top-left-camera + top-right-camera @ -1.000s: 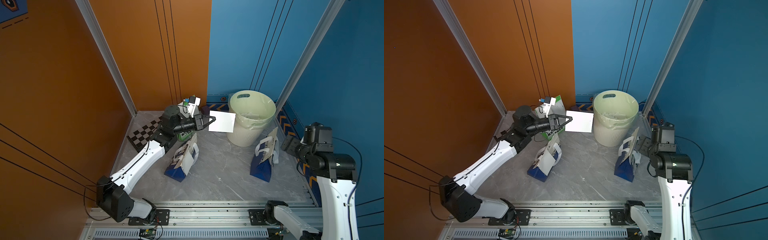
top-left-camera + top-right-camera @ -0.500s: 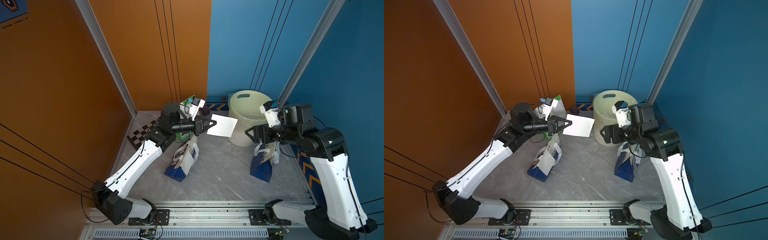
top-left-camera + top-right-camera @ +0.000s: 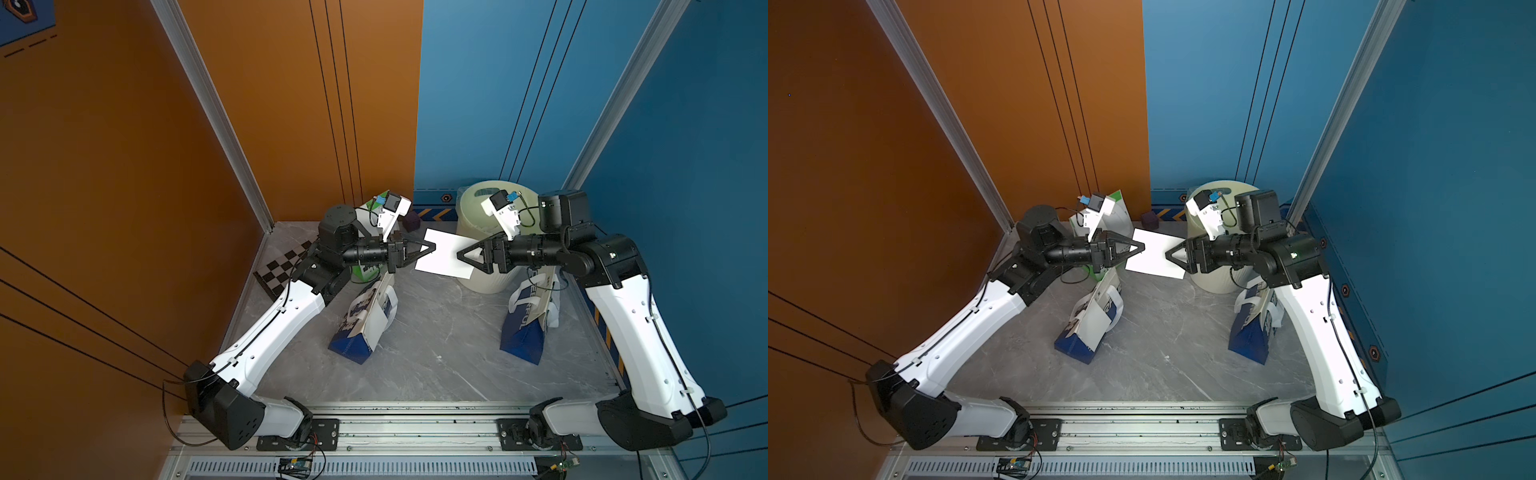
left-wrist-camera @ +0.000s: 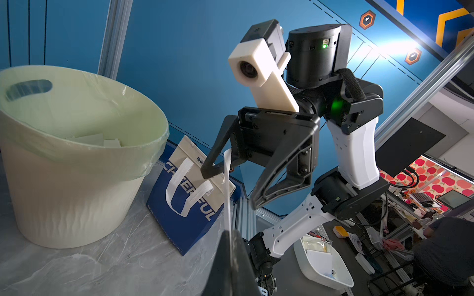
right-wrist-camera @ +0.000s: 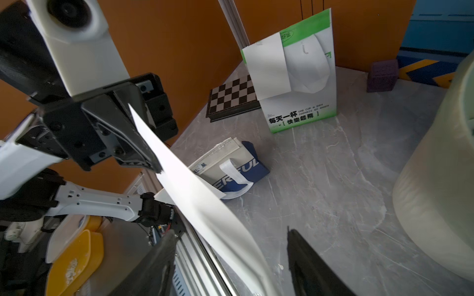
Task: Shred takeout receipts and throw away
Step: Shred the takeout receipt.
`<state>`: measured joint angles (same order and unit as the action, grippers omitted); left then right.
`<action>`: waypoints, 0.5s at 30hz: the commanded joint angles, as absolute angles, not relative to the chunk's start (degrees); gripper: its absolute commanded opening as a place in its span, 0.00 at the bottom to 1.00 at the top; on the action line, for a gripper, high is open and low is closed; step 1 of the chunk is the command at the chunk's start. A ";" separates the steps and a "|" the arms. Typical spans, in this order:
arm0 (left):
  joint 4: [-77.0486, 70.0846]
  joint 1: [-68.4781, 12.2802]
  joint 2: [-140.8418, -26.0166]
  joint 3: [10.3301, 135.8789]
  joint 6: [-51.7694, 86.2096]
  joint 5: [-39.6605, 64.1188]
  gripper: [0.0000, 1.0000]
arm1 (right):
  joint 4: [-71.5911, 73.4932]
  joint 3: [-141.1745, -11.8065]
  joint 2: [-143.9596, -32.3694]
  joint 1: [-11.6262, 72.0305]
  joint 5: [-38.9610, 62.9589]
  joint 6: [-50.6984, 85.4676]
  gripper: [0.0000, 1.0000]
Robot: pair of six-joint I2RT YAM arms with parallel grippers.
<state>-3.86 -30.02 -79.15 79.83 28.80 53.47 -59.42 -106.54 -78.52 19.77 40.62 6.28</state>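
Note:
A white receipt point(image 3: 444, 258) point(image 3: 1156, 258) hangs flat in the air in front of the bin. My left gripper point(image 3: 432, 248) point(image 4: 232, 233) is shut on its left edge. My right gripper point(image 3: 459, 254) point(image 5: 230, 232) faces it from the other side, open, its jaws apart on either side of the receipt's point(image 5: 205, 205) right edge without pinching it. A second receipt point(image 5: 266, 69) is stuck to the green-and-white bag, and a third point(image 3: 376, 326) lies against the left blue bag. The cream bin point(image 3: 490, 283) point(image 4: 71, 205) holds white paper pieces point(image 4: 87, 139).
Two blue-and-white bags point(image 3: 353, 345) point(image 3: 523, 336) stand on the grey table. A green-and-white bag point(image 5: 307, 107) stands at the back left, next to a checkerboard point(image 3: 282, 266). A purple cube point(image 5: 382, 77) sits by the back wall.
My right arm has swung in from the right side to the free edge of the receipt, and its jaws have narrowed around it. The left gripper keeps its hold.

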 commanded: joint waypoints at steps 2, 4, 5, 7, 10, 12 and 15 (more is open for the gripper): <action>-7.95 -30.15 -77.70 78.27 30.92 55.11 0.00 | -52.76 -103.40 -76.74 19.07 46.58 9.01 0.50; -8.15 -30.14 -77.65 77.97 30.96 55.11 0.00 | -51.51 -103.27 -76.19 18.81 46.64 9.88 0.41; -8.19 -30.15 -77.61 77.81 30.94 55.10 0.00 | -51.10 -101.41 -75.94 18.73 46.59 10.15 0.39; -8.22 -30.15 -77.52 77.71 30.98 55.11 0.00 | -50.41 -101.00 -75.68 18.74 46.84 10.68 0.33; -8.21 -30.15 -77.52 77.45 31.00 55.11 0.00 | -49.63 -100.51 -75.45 18.79 46.97 11.22 0.20; -8.24 -30.15 -77.52 77.28 30.94 55.19 0.00 | -49.22 -100.26 -75.50 18.82 47.12 11.38 0.15; -8.24 -30.15 -77.35 76.75 30.87 55.20 0.00 | -48.63 -100.22 -75.37 18.81 47.16 11.65 0.16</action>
